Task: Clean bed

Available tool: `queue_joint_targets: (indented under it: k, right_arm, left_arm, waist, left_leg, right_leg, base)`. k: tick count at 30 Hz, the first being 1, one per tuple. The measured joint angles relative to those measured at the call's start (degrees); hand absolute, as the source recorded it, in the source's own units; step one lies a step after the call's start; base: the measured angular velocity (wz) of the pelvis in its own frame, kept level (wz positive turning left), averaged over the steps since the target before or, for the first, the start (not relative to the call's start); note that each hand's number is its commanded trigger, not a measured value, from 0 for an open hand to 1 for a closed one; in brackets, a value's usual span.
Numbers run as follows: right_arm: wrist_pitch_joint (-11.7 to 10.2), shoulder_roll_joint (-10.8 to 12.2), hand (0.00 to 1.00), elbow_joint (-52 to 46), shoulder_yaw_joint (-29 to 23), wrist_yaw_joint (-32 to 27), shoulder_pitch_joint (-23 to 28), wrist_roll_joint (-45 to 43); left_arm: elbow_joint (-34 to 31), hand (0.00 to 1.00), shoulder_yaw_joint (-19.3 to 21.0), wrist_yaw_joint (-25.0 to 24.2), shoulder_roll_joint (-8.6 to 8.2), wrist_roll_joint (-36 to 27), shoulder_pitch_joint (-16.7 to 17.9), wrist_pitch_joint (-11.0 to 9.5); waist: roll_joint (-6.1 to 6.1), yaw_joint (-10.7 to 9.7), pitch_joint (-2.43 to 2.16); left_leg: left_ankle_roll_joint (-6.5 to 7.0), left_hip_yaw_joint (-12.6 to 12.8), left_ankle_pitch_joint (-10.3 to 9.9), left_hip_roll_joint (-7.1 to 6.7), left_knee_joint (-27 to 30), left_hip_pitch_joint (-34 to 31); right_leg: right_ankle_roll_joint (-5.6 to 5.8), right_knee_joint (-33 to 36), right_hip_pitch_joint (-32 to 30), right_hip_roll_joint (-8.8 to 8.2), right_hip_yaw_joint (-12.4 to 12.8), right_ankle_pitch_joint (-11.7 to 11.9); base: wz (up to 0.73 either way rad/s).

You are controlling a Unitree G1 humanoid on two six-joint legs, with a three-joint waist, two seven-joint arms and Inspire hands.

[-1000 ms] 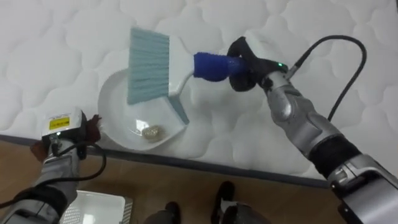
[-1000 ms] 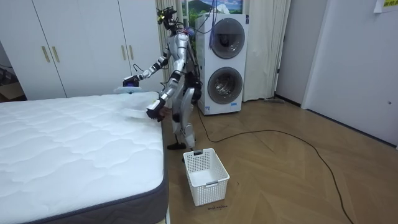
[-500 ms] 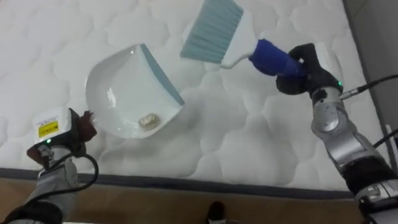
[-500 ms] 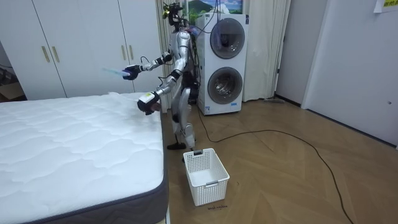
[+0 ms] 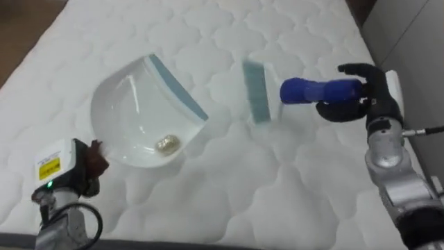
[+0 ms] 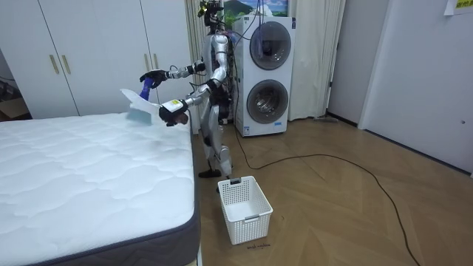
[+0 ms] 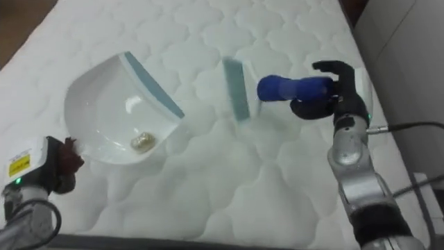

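A white dustpan [image 5: 135,111] with a teal lip hangs tilted over the quilted mattress [image 5: 229,187], a small pale crumb [image 5: 166,144] lying in its bowl. My left hand [image 5: 78,169] at the lower left is shut on the dustpan's handle. To the right, my right hand [image 5: 364,97] is opening round the blue handle [image 5: 316,90] of a hand brush. The brush's pale teal head [image 5: 257,92] is edge-on, beside the dustpan's lip and apart from it. In the room view I stand upright at the bed's corner with the dustpan [image 6: 137,105] held up.
A white laundry basket [image 6: 244,209] stands on the wooden floor by the bed's foot. Stacked washing machines [image 6: 270,74] are behind me, white wardrobes [image 6: 96,55] lie beyond the bed. The mattress edge [image 5: 208,244] runs along the bottom of the eye view.
I have straightened up and the view has shifted up the bed. The dustpan has come up off the mattress in my left hand. The brush has swung away from the pan and turned edge-on.
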Motion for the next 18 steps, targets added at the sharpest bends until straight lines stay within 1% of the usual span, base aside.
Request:
queue_joint_targets:
  k: [1, 2, 4, 5, 6, 7, 8, 10, 12, 16, 18]
  right_arm:
    - [0.0, 0.0, 0.0, -0.6, -0.8, -0.1, 1.0, 1.0]
    - [0.0, 0.0, 0.0, -1.2, -1.1, -0.3, 1.6, 0.9]
    - [0.0, 0.0, 0.0, -4.1, -3.0, -1.4, 5.0, 0.9]
    - [0.0, 0.0, 0.0, -4.7, -3.4, -1.7, 5.5, 0.9]
    - [0.0, 0.0, 0.0, -6.1, -3.6, -2.5, 6.6, 0.9]
    - [0.0, 0.0, 0.0, -7.1, -3.6, -3.0, 7.3, 1.0]
    - [0.0, 0.0, 0.0, -7.5, -3.6, -3.1, 7.5, 1.0]
    - [0.0, 0.0, 0.0, -8.2, -3.6, -3.5, 7.5, 1.0]
    - [0.0, 0.0, 0.0, -8.4, -3.6, -4.3, 7.6, 1.2]
    - [0.0, 0.0, 0.0, -11.9, -3.5, -4.4, 7.7, 1.3]
    - [0.0, 0.0, 0.0, -12.8, -3.4, -4.3, 7.7, 1.1]
  left_arm:
    - [-1.8, 1.0, 0.4, -0.3, 0.0, -0.5, 0.9, 0.0]
    - [-3.2, 1.0, 0.7, -0.5, 0.0, -0.6, 1.8, 0.0]
    - [-6.6, 1.0, 1.1, -1.1, -0.01, -0.8, 3.8, -0.1]
    - [-6.9, 1.0, 1.1, -1.2, -0.01, -1.2, 4.1, -0.1]
    - [-8.3, 1.0, 1.5, -2.0, 0.02, -2.4, 5.1, -0.1]
    - [-10.2, 1.0, 2.1, -2.6, 0.04, -3.2, 5.9, 0.0]
    - [-11.1, 1.0, 2.5, -2.9, 0.04, -3.5, 6.2, -0.1]
    - [-13.2, 1.0, 3.6, -3.5, 0.03, -4.5, 6.8, -0.1]
    - [-14.4, 1.0, 4.2, -3.6, 0.02, -5.1, 6.9, -0.2]
    - [-16.5, 1.0, 4.4, -3.6, -0.07, -5.0, 7.9, -0.1]
    - [-17.0, 1.0, 4.5, -4.3, -0.12, -4.9, 8.2, -0.1]
  waist:
    - [0.19, -0.1, 0.02]
    - [0.25, -0.1, 0.03]
    - [0.56, -0.7, 0.03]
    - [0.71, -1.0, 0.07]
    - [0.91, -1.4, 0.1]
    - [0.93, -1.4, 0.12]
    - [0.91, -1.3, 0.11]
    - [0.98, -0.9, 0.15]
    - [1.02, -0.6, 0.18]
    - [1.64, 0.2, 0.57]
    - [1.69, 0.3, 0.6]
  left_leg:
    - [0.08, -0.8, 0.1, -0.13, -0.5, 0.4]
    - [0.12, -1.0, 0.3, -0.19, -0.9, 0.7]
    - [0.33, -3.2, 0.9, -0.69, -2.0, 1.9]
    - [0.34, -3.7, 0.9, -0.76, -2.2, 2.2]
    - [0.35, -4.2, 0.9, -0.8, -2.3, 2.5]
    - [0.35, -4.6, 0.9, -0.82, -2.5, 2.5]
    - [0.35, -4.7, 0.9, -0.82, -2.6, 2.5]
    - [0.35, -5.5, 0.9, -0.78, -2.6, 2.9]
    - [0.35, -5.7, 0.9, -0.73, -3.0, 3.5]
    - [0.35, -6.2, 0.9, -0.67, -4.2, 4.7]
    - [0.35, -6.8, 0.9, -0.74, -4.2, 4.5]
  right_leg:
    - [0.25, -0.5, 0.7, 0.22, 0.1, -0.2]
    - [0.42, -0.5, 0.9, 0.26, 0.5, -0.3]
    - [1.14, -1.0, 3.0, 0.2, 1.0, -1.2]
    - [1.29, -1.1, 3.5, 0.19, 1.0, -1.4]
    - [1.61, -1.3, 4.2, 0.18, 1.0, -1.7]
    - [1.81, -1.3, 4.4, 0.17, 1.1, -2.0]
    - [1.85, -1.3, 4.4, 0.19, 1.2, -2.1]
    - [2.12, -1.4, 4.9, 0.38, 2.3, -2.2]
    - [2.37, -1.5, 5.6, 0.47, 2.5, -2.4]
    - [2.64, -1.6, 6.4, 0.63, 2.6, -2.6]
    - [2.68, -1.7, 6.6, 0.65, 2.5, -2.6]
  base:
    - [0.32]
    - [0.43]
    - [0.56]
    - [0.51]
    - [0.38]
    - [0.33]
    - [0.2]
    - [0.12]
    - [0.12]
    - [0.04]
    - [0.14]
